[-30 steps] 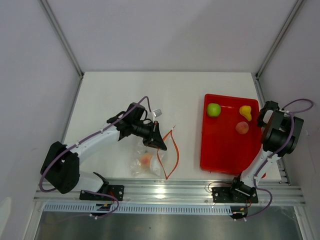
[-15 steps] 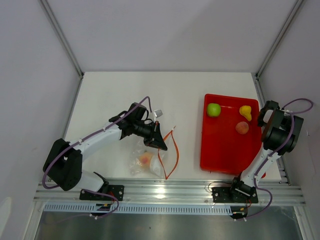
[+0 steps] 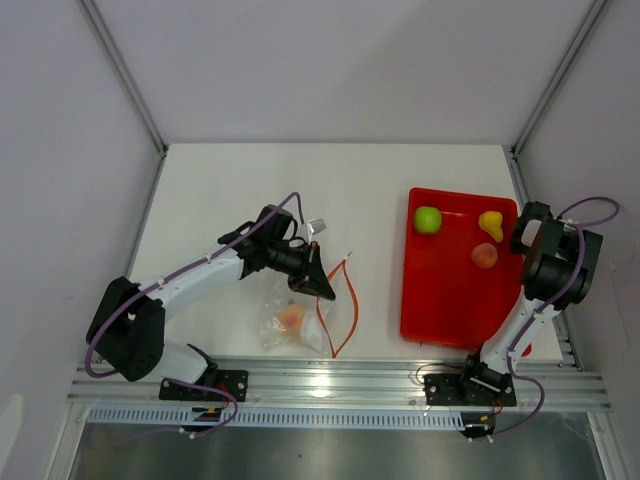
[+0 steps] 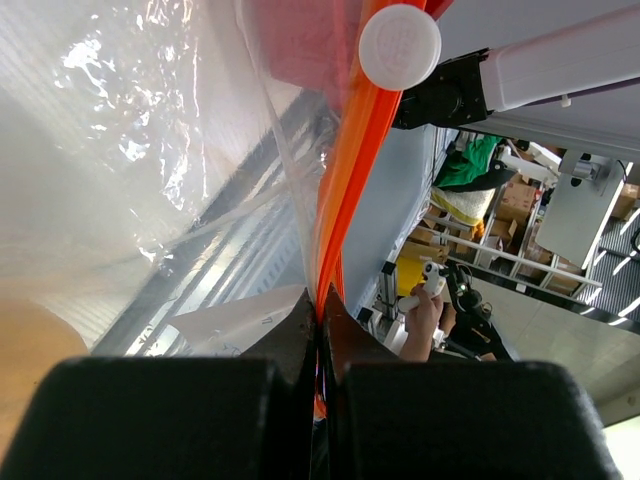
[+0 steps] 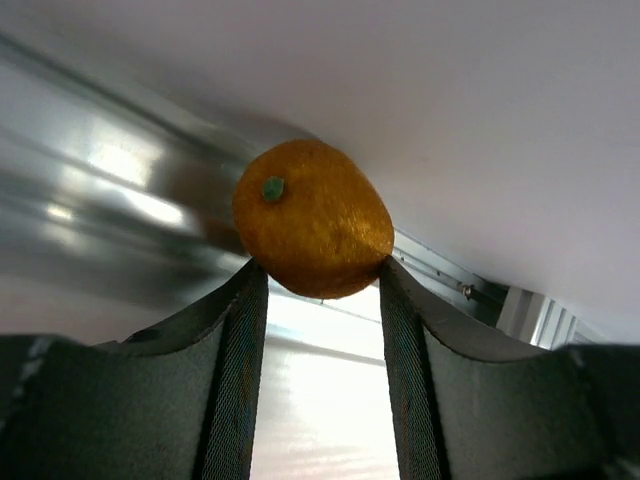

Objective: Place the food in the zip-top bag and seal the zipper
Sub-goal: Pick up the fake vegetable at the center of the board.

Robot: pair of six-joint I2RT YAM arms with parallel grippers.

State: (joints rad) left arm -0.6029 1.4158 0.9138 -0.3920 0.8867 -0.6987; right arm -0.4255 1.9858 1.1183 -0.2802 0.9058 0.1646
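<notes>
The clear zip-top bag (image 3: pixel 290 322) lies on the table near the front edge, with an orange-pink fruit (image 3: pixel 292 317) inside. Its orange-red zipper (image 3: pixel 352 300) curves open to the right. My left gripper (image 3: pixel 322 287) is shut on the zipper strip (image 4: pixel 340 190), with the crinkly bag (image 4: pixel 130 150) to its left. My right gripper (image 5: pixel 322 268) is shut on an orange fruit (image 5: pixel 312 232). In the top view the right gripper (image 3: pixel 520 232) is at the tray's right edge. A green apple (image 3: pixel 428 219), a yellow pear (image 3: pixel 490 224) and an orange-pink fruit (image 3: pixel 484 256) lie in the tray.
The red rectangular tray (image 3: pixel 440 300) sits on the right side of the white table. A small white and grey object (image 3: pixel 316 226) lies by the left arm's wrist. A white round disc (image 4: pixel 400 46) shows beyond the zipper in the left wrist view. Walls enclose the table on three sides.
The right arm's wrist has edged slightly left toward the tray. The left gripper still pinches the zipper in the same place.
</notes>
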